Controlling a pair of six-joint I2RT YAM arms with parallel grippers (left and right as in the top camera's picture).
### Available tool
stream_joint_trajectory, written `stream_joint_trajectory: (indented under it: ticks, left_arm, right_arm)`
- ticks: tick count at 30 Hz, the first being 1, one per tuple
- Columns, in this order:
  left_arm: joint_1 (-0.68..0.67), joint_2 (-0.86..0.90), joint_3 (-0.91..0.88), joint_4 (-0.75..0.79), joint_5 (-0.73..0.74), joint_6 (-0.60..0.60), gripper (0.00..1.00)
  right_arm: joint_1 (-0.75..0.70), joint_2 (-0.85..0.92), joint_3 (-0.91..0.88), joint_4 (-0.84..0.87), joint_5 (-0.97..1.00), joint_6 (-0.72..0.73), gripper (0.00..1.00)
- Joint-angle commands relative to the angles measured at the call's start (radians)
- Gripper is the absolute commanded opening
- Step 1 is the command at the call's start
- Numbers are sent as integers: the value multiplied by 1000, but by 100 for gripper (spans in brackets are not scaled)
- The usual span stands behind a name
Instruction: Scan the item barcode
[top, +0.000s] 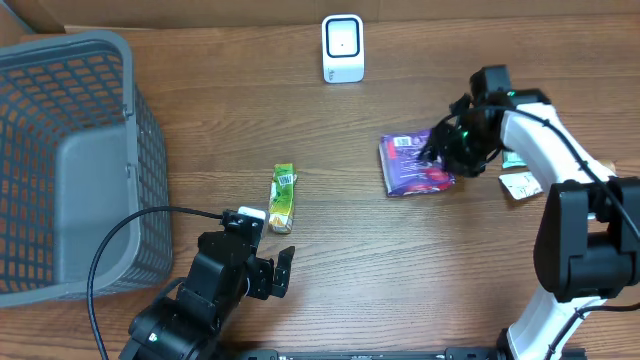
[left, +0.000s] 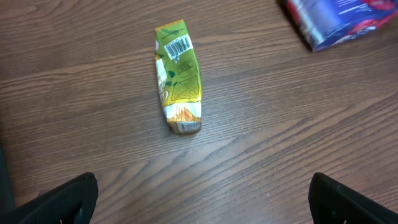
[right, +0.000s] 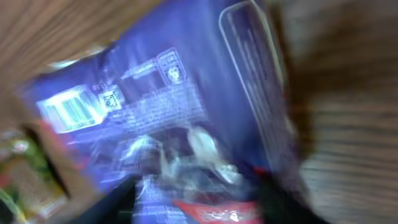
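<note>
**Purple packet under right arm, scanner well apart**

Right fingers (top: 448, 148) sit over the right edge of the purple packet (top: 412, 166), which lies flat on the bench (top: 400, 280), right of centre. I can't tell whether they're pinching it or spread, because the wrist view is a blur. That view does show a white barcode (right: 71, 109) on the face toward the camera. I'd judge the packet needs turning toward the scanner (top: 343, 48), which stands upright at the far edge. Left fingers (left: 68, 202) are spread wide and empty, hovering near the green packet (top: 284, 197), whose barcode also faces up. Basket (top: 60, 160) is at left. No brand or print is readable.
</note>
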Motion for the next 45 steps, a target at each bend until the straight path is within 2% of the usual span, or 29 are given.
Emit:
stream_joint_trajectory:
  ticks: [1, 3, 6, 11, 17, 21, 23, 24, 30, 36, 45]
  left_arm:
    - [-8, 1, -3, 3, -13, 15, 100]
    - [-8, 1, -3, 3, -13, 15, 100]
    - [-8, 1, -3, 3, -13, 15, 100]
    - [-8, 1, -3, 3, -13, 15, 100]
    - [-8, 1, -3, 3, -13, 15, 99]
    - [-8, 1, -3, 3, -13, 15, 100]
    - [-8, 1, -3, 3, -13, 15, 100]
    - [-8, 1, -3, 3, -13, 15, 100]
    - [-8, 1, -3, 3, -13, 15, 100]
    - [-8, 1, -3, 3, -13, 15, 100]
    - [-8, 1, -3, 3, -13, 15, 100]
  right_arm:
    - [9, -12, -24, 18, 119, 23, 88]
    - [8, -12, -24, 28, 145, 9, 93]
    - [2, -12, -24, 45, 138, -54, 93]
    - [0, -16, 19, 4, 1, -142, 84]
    - [0, -64, 145, -131, -24, -143, 85]
    - [-7, -93, 203, -171, 22, -143, 89]
    - [-9, -97, 209, -169, 80, -151, 96]
    - [-9, -96, 208, -166, 102, -176, 96]
    - [-13, -94, 139, -98, 247, -224, 100]
    - [-24, -94, 9, 39, 158, -320, 100]
    - [-37, -92, -94, 157, -11, -375, 100]
